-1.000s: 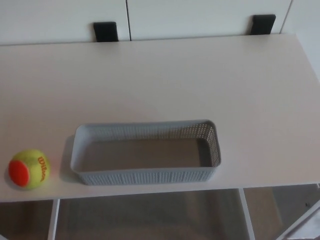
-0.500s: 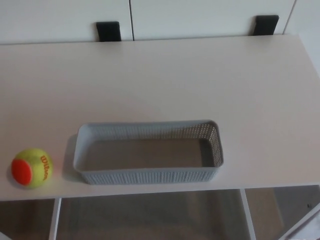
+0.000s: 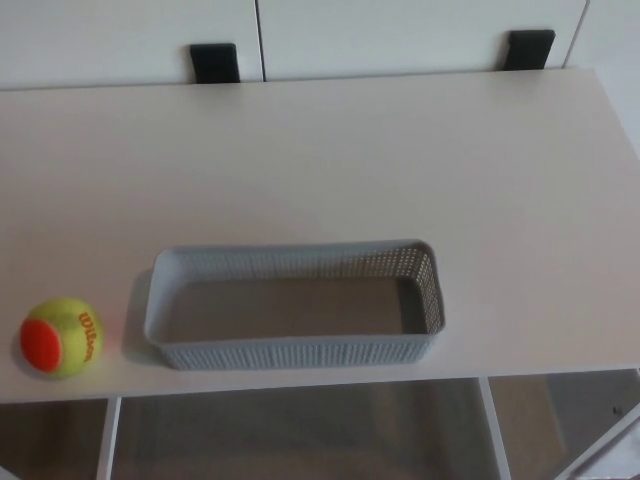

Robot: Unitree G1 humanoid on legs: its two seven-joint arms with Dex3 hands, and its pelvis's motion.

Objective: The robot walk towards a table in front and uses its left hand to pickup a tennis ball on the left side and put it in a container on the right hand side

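Observation:
A yellow and orange tennis ball (image 3: 60, 337) with red lettering rests near the front left corner of the pale table (image 3: 320, 150). To its right, close to the front edge, stands a long grey perforated basket (image 3: 293, 349) with nothing in it. A small gap separates ball and basket. Neither of my hands shows in the head view.
Two black brackets (image 3: 214, 62) (image 3: 528, 48) sit at the table's far edge against white cabinet doors. The table's front edge runs just below the basket, with white frame legs (image 3: 107, 440) and floor beneath. The right table edge slants at the far right.
The whole picture has shifted slightly, so the camera moved a little. Ball and basket keep their places on the table.

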